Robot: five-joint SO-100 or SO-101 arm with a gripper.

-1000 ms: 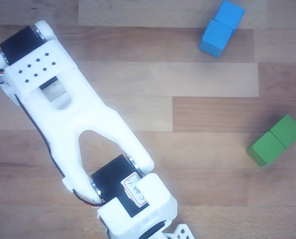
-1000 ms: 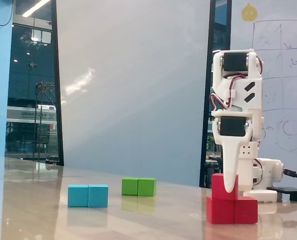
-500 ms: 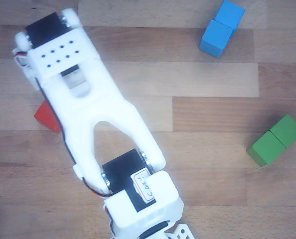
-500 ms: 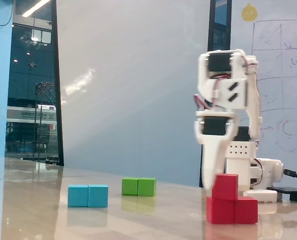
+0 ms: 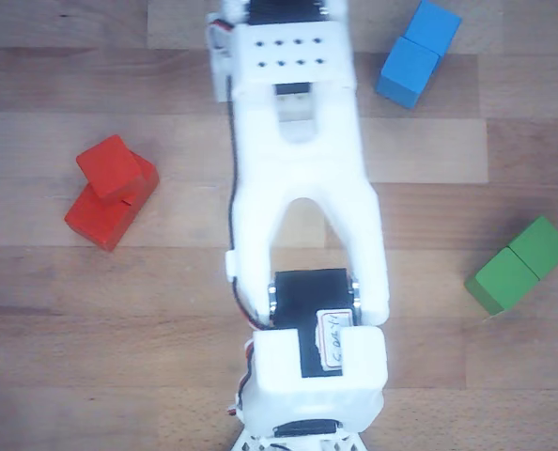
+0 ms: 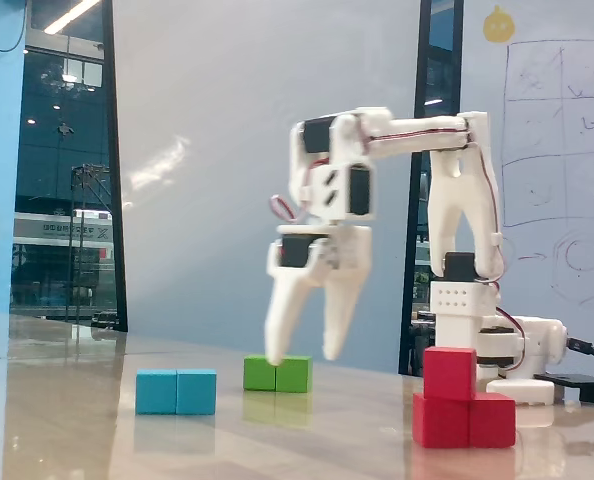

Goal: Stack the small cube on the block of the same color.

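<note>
The small red cube sits on top of the red grooved block, over one end and slightly turned. In the fixed view the cube stands on the left half of the block. My gripper is open and empty. It hangs with its tips pointing down, just above the table, well left of the red stack in that view and apart from it. In the other view only the white arm shows; the fingers are hidden beneath it.
A blue grooved block lies at the top right and shows at the left in the fixed view. A green grooved block lies at the right and sits behind my fingertips in the fixed view. The arm's base stands behind the stack.
</note>
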